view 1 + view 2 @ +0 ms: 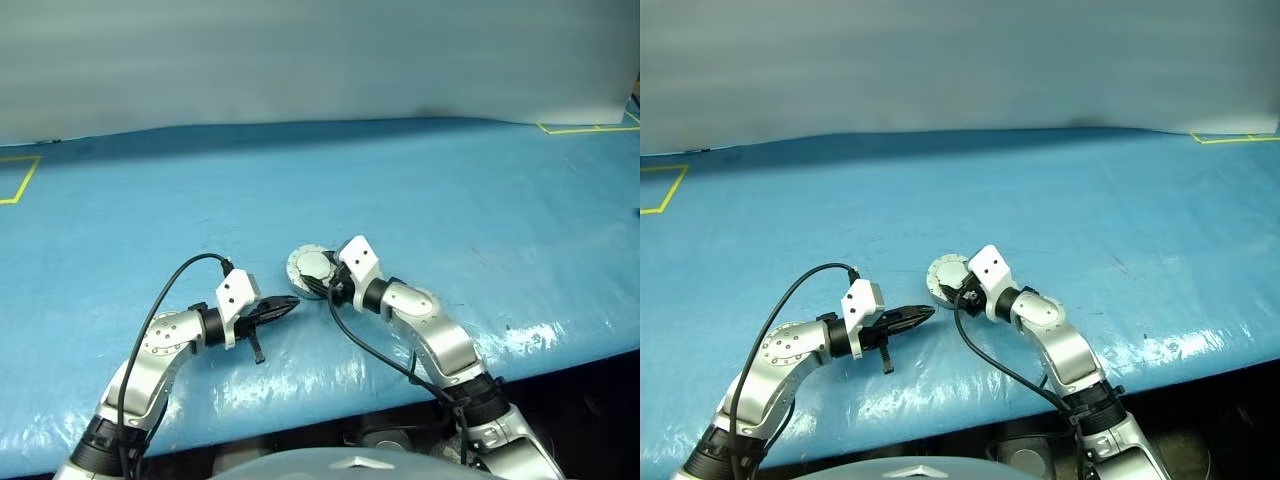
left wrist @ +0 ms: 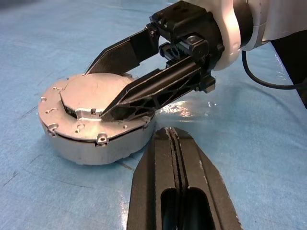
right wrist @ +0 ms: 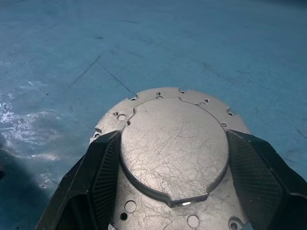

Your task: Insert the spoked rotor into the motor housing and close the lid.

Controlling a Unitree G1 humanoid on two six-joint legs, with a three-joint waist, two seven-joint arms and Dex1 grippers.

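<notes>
With my right hand (image 2: 103, 93) spread over the lid (image 3: 175, 148), already down on the motor housing (image 2: 96, 146) on the counter (image 1: 450, 190), and my left hand (image 1: 285, 304) clenched empty, an off-centre press could skid the housing.

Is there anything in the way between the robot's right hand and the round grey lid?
No, nothing visible stands between them. The right hand is already at the lid, which lies closed on the motor housing, with its fingers open on either side of the raised centre. The shut left hand waits beside it.
</notes>
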